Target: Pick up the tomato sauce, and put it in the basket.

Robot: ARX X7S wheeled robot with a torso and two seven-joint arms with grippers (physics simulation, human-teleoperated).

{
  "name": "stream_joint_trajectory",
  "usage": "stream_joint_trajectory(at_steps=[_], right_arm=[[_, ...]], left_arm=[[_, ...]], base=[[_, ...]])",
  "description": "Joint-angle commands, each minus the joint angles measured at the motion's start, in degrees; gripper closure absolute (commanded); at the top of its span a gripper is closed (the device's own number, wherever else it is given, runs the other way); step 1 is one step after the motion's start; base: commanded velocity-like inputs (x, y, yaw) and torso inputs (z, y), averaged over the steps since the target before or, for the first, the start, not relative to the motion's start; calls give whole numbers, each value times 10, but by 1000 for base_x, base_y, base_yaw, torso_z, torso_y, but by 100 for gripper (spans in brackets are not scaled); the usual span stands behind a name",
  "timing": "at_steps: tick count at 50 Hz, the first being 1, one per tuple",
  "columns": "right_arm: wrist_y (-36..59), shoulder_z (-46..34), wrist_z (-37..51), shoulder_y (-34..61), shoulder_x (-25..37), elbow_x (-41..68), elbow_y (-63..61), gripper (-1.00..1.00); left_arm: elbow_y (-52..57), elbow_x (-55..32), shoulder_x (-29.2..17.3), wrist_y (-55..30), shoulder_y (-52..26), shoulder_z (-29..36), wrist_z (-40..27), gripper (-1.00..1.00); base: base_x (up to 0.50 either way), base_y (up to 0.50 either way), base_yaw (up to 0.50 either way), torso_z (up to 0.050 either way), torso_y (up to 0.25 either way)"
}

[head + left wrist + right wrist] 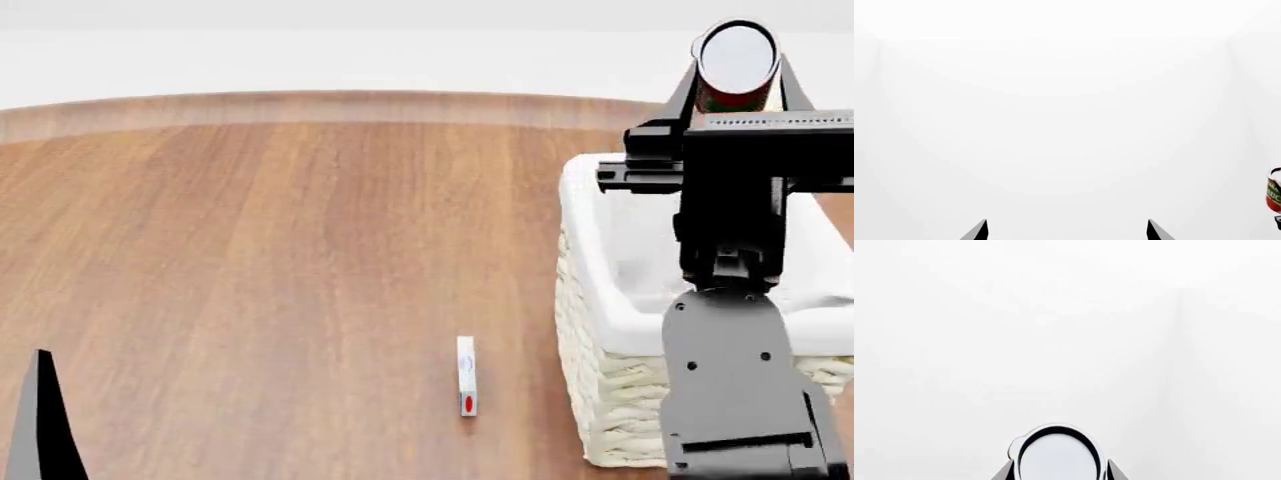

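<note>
The right gripper (737, 75) is raised at the far right of the scene, above the far end of the basket (587, 330), with its two fingers closed against the sides of the tomato sauce (735, 62). The can is held on its side, clear of the surface (267, 250), with its silver-white end turned toward the head camera and the red and green label visible just beneath that end. In the right wrist view the same can (1057, 455) sits between the two dark finger tips, its round pale end outlined in black, against a plain white background. The basket stands on the right side of the wooden surface; its white cloth liner (594, 230) is folded over the woven rim, and the right arm covers part of its interior. A small white upright item with a red mark (466, 376) stands on the surface left of the basket, apart from it. The left gripper (1067, 231) points at plain white background; its two finger tips stand well apart with nothing between them, and one finger shows at the near left corner of the head view
</note>
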Motion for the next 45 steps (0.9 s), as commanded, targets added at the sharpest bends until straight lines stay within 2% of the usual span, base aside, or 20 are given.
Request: stream_joint_trajectory(at_steps=[1,5,12,22,30,45], right_arm=[[-3,17,-51,133,-25,1,253,100],[64,42,-81,138,-27,8,253,100],[262,94,-169,201,-32,9,253,100],[435,93,-171,284,-27,-21,253,100],[469,84,-161,305,-24,-19,253,100],[507,100,-198,271,-26,-16,253,100]], left_arm=[[13,-1,-4,-3,6,-1,-4,-100],[21,0,-6,-3,11,1,-4,-100],[31,-1,-10,-10,11,0,-6,-100],[41,2,-14,-15,14,-1,-9,-100],[46,5,-16,-7,30,8,-7,-100],[37,4,-18,-3,32,5,-11,-100]], base=[[0,0,0,0,0],[0,0,0,0,0],[0,0,0,0,1],[0,0,0,0,0],[0,0,0,0,0],[0,0,0,0,1]])
